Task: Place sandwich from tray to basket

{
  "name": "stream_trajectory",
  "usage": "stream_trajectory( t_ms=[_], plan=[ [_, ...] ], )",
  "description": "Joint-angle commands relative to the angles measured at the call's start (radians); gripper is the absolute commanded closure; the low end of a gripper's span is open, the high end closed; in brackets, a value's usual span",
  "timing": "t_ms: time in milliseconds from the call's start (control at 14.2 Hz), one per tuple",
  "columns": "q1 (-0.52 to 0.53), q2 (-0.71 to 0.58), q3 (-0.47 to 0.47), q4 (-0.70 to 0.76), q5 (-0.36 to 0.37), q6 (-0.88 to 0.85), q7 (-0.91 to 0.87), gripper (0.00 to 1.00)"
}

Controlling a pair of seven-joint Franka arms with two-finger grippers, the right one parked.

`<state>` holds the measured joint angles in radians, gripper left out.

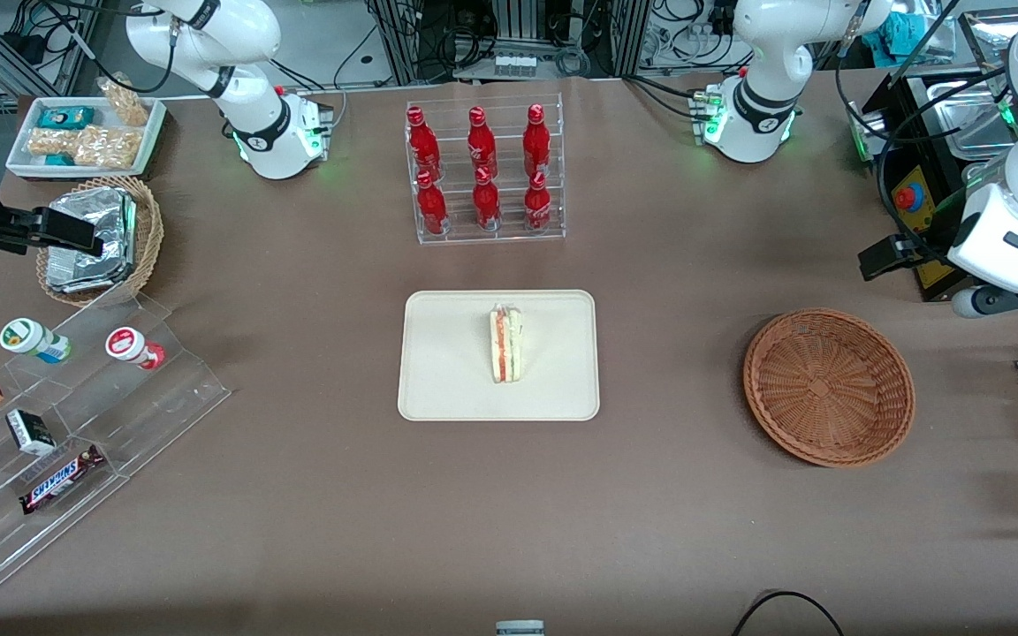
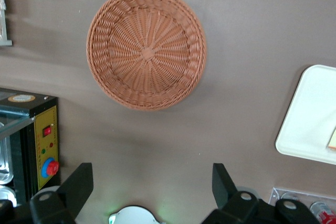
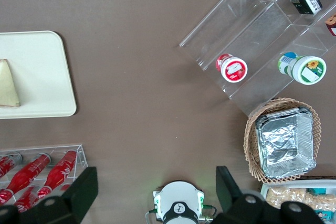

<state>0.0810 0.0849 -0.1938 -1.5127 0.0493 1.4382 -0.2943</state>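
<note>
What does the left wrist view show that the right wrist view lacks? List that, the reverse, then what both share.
Only the left wrist view: shallow round wicker basket, black machine with yellow panel, and the open gripper, above the table, nearer the front camera than that basket.
Only the right wrist view: silver foil container in another wicker basket, white-lidded jars on a stepped clear rack.
Both: white rectangular tray, pale sandwich on it, clear bin of red bottles.

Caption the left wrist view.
Open left pincer above the table, empty wicker basket beside a white tray bearing a partly visible sandwich.
</note>
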Motion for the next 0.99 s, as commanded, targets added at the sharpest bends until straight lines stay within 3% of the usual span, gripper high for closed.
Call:
stream_trajectory(
  t_ms=[0, 493, 915],
  plan=[
    [-0.003, -0.023, 0.0, -0.015, 0.014, -0.04, -0.002, 0.0],
    [0.0, 0.01, 0.004, 0.032, 0.023, -0.051, -0.008, 0.0],
    [-0.032, 0.148, -0.003, 0.032, 0.004, 0.015, -0.013, 0.0]
  ],
)
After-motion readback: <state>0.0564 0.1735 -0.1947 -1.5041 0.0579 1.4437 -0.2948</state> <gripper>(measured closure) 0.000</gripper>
